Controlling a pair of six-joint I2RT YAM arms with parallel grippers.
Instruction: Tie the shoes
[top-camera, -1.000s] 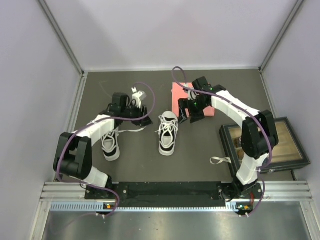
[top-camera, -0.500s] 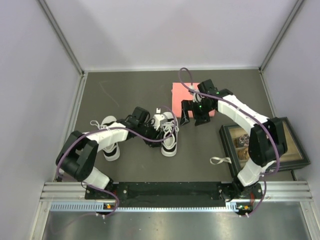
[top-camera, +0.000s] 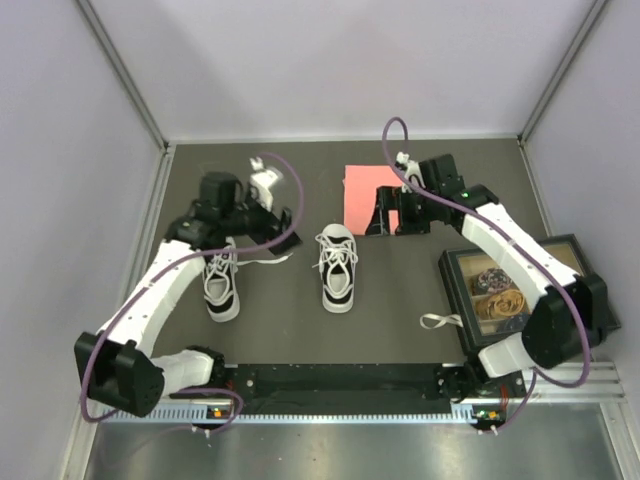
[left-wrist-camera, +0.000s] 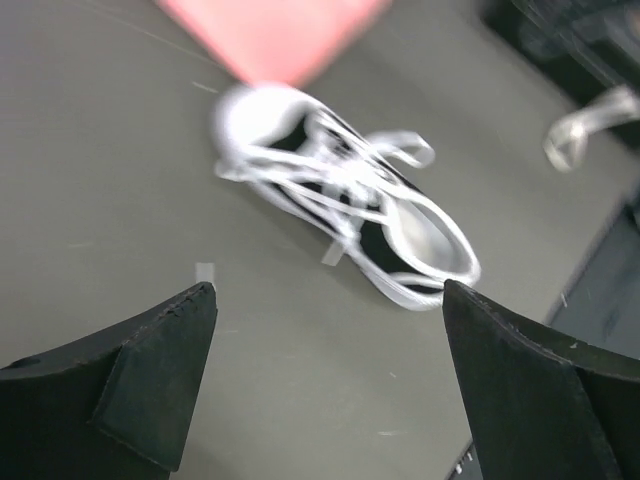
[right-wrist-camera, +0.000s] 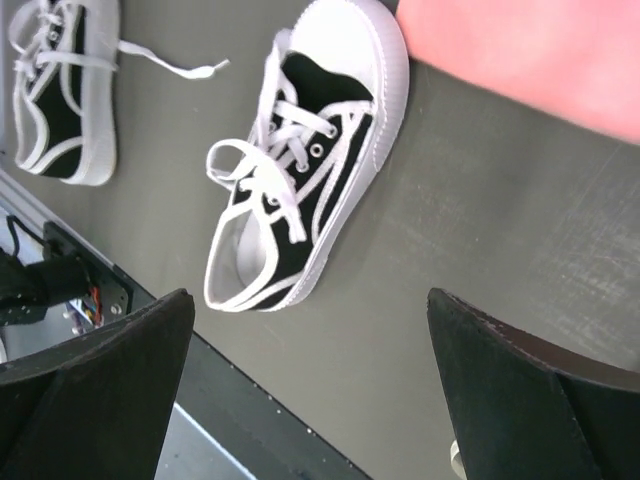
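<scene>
Small white-and-black low-top left sneaker (top-camera: 220, 292) sits near-left, lace (top-camera: 265, 261) trailing; left gripper (left-wrist-camera: 327, 297) just beyond it, fingers apart, empty; matching centre sneaker (top-camera: 338, 268) loose-laced; right gripper (right-wrist-camera: 310, 300) beyond it, apart, empty: both rising away, next needs each pinching a lace end.

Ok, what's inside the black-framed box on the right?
In the black-framed box lie tan loops like rubber bands and a dark speckled clump. The right arm crosses above it, hiding most of its right half.

A pink sheet (top-camera: 360, 195) lies flat at the far middle. A dark framed tray (top-camera: 598, 285) sits right, with a white strip (top-camera: 436, 321) just beside its near-left corner.
</scene>
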